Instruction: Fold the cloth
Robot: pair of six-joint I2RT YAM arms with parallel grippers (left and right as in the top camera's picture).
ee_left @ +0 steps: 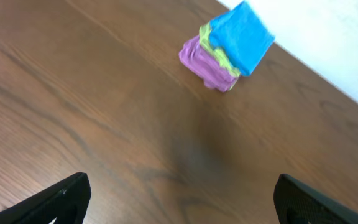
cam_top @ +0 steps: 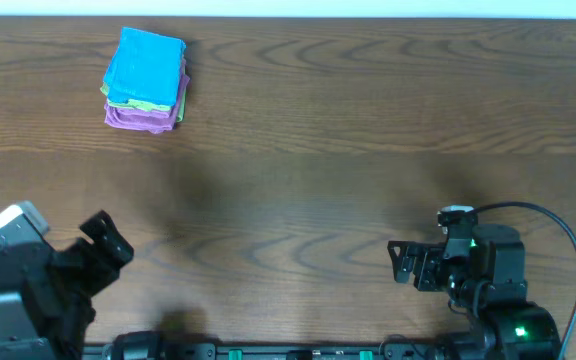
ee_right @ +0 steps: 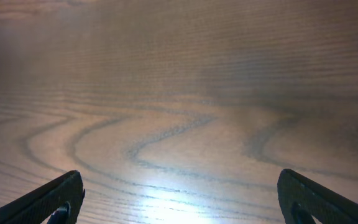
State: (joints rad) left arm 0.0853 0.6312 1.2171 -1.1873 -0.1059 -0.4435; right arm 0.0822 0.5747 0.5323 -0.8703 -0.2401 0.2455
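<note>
Beyond the cloth (cam_top: 146,58), the wooden table (cam_top: 348,150) meets a white band (cam_top: 368,8)

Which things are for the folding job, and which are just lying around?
For the job:
- blue cloth, lying on top

Also for the job:
- green cloth, right under the blue one
- purple cloth, at the bottom

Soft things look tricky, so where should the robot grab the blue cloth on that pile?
Probably the near edge of the blue cloth, pinched from above by the left gripper. It lies flat atop a green cloth and purple cloth; a shallow pinch spares them.
</note>
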